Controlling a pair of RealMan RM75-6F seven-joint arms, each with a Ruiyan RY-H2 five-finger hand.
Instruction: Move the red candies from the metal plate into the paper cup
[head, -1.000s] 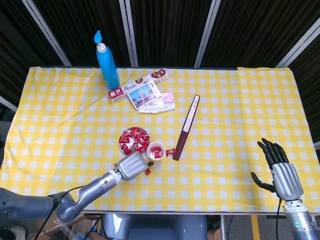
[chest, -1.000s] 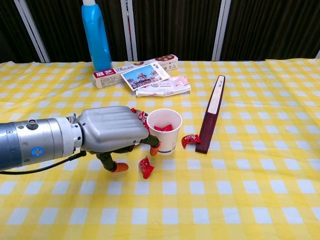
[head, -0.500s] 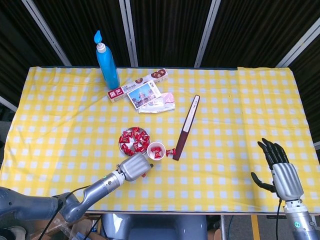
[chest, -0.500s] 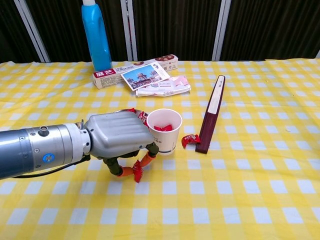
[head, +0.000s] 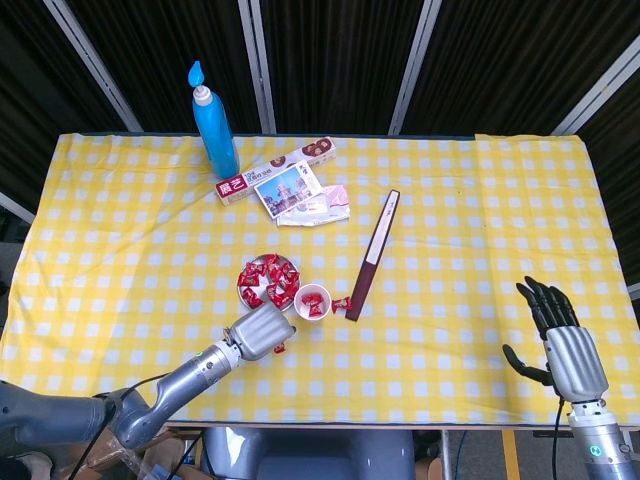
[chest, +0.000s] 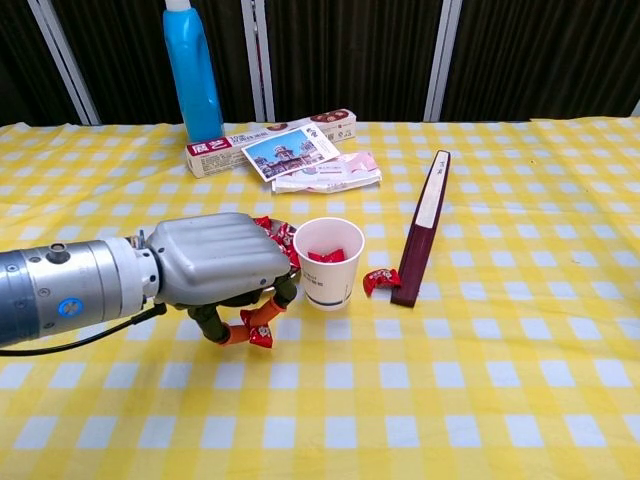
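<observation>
The metal plate (head: 244, 291) holds several red candies (head: 268, 281) left of the white paper cup (head: 313, 301), which has red candies inside (chest: 326, 256). My left hand (chest: 215, 262) hovers just in front of the plate and cup, pinching one red candy (chest: 261, 334) between its fingertips close above the cloth. In the head view the left hand (head: 260, 331) covers most of that candy. Another red candy (chest: 379, 281) lies on the cloth between the cup and the dark folded fan. My right hand (head: 563, 343) is far off at the table's right front, fingers spread and holding nothing.
A long dark folded fan lies right of the cup. At the back stand a blue bottle (head: 214, 126), a biscuit box (head: 275, 170), a postcard (head: 288, 190) and a pink packet (head: 324, 208). A yellow checked cloth (head: 460, 230) covers the table.
My left hand closed its fingers on the loose candy in front of the cup, then drew it a little to the left. The right hand stayed still.
</observation>
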